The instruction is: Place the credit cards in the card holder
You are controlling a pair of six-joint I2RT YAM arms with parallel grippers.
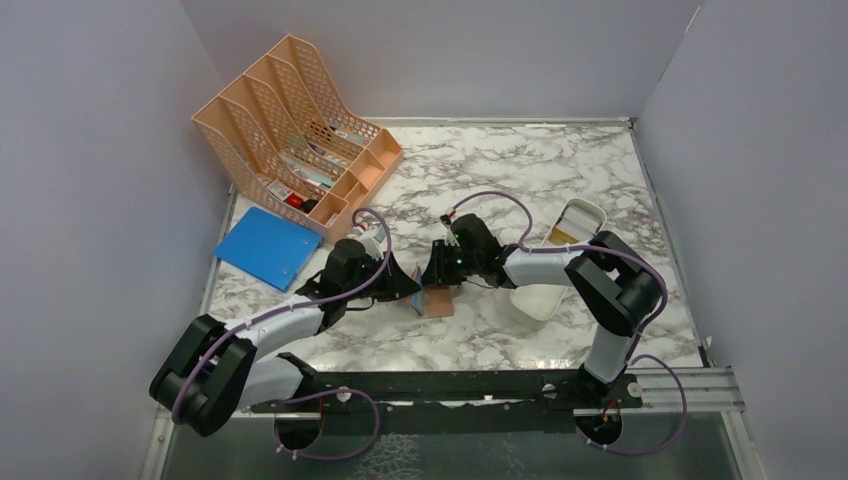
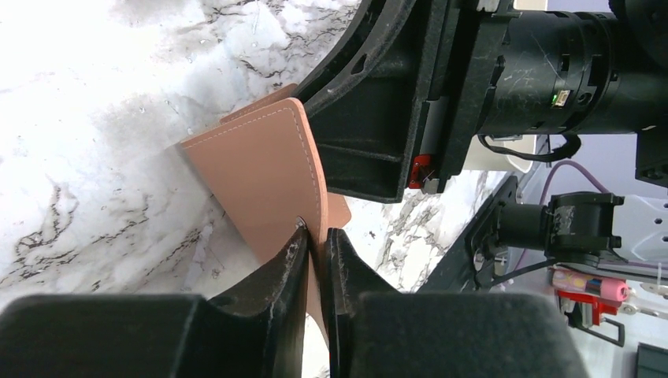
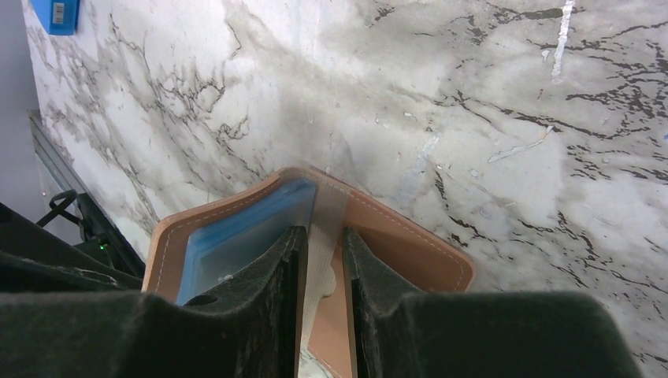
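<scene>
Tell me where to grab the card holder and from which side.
Probably the free edge of its tan outer cover, edge-on from the left: the card holder stands half open, so that thin flap offers both faces. The left gripper pinches there; the right gripper stands part open over the pale spine by the blue lining.

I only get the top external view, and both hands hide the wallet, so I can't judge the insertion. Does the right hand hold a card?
Observer: No. The right wrist view shows the right hand part open, with the wallet's whitish-grey inner spine between its fingers.
Operator: Where are those fingers?
Observer: Over the fold of the open pinkish-tan leather-like folding wallet, beside the light blue lining.
Operator: And the left hand?
Observer: The left wrist view shows the left hand clamped on one tan cover flap, tilting it up off the white marble-pattern table.
</scene>
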